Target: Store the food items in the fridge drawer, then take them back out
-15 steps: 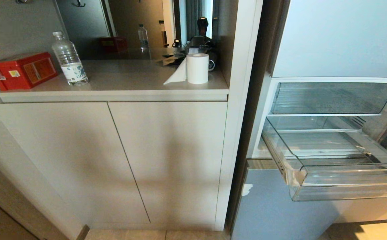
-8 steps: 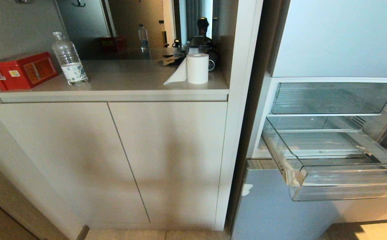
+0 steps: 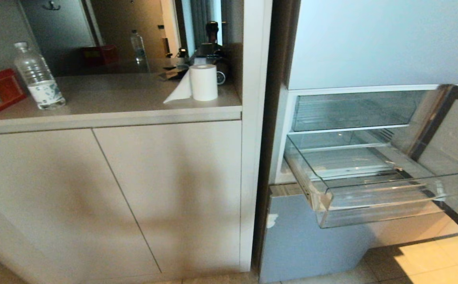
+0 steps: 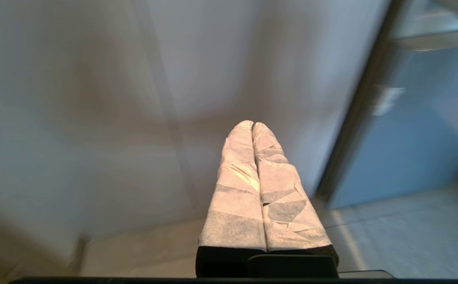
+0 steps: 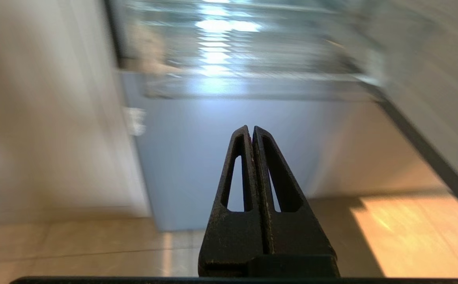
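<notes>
Sensibly, with the clear fridge drawer (image 3: pixel 374 193) pulled out, bare of any apple in view, and both the left gripper (image 4: pixel 252 125) and right gripper (image 5: pixel 251 128) pressed together holding nothing, find the fruit first, then square up to the drawer's front lip.

We see our left claw (image 4: pixel 252 125) with two long fingers wrapped in pale, wrinkled white tape, patchy grey where layers overlap, over black bases. Our right claw (image 5: pixel 251 128) is bare matte black, its tapering fingers each cut through by a long slot, the surfaces scuffed. A black bar edges both at six o'clock.
</notes>
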{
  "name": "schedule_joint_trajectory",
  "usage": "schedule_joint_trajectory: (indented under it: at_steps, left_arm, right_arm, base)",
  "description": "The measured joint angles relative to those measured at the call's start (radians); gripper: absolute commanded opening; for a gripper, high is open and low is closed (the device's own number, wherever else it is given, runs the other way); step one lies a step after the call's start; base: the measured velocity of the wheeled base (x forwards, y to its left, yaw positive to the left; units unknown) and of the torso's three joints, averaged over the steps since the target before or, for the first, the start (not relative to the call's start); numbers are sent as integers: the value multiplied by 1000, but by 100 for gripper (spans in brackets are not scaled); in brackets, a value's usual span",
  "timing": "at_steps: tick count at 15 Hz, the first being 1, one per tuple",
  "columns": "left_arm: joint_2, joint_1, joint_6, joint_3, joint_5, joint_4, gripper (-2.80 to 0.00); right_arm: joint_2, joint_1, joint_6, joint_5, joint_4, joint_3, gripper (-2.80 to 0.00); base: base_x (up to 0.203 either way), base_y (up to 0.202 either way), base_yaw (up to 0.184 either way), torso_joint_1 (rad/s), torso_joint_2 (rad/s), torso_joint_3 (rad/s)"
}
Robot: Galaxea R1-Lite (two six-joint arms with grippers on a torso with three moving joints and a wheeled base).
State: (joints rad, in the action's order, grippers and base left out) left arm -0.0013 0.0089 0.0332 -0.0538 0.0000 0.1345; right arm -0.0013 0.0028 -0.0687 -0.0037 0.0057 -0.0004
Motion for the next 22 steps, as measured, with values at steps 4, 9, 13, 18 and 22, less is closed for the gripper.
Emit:
schedule_joint_trajectory:
  at_steps: [4, 9, 13, 18, 22]
  left_arm:
    - [0, 0, 0, 0, 0, 0, -280]
    - [0, 0, 0, 0, 0, 0, -280]
    - [0, 0, 0, 0, 0, 0, -280]
    - [0, 0, 0, 0, 0, 0, -280]
    - [0, 0, 0, 0, 0, 0, -280]
  right_arm:
    - [-1, -1, 3, 0, 1, 0, -280]
    - [0, 0, 2, 1, 1, 0, -280]
    - [3, 0, -9, 9, 0, 0, -280]
    - [242, -59, 78, -38, -51, -104, -280]
    - [619, -420, 233, -33, -115, -292, 0]
  base:
    - [-1, 8, -175, 1, 3, 1]
    - [0, 7, -175, 2, 1, 1]
    - [2, 3, -56, 1, 4, 0]
    - [0, 0, 0, 0, 0, 0]
    - [0, 0, 0, 0, 0, 0]
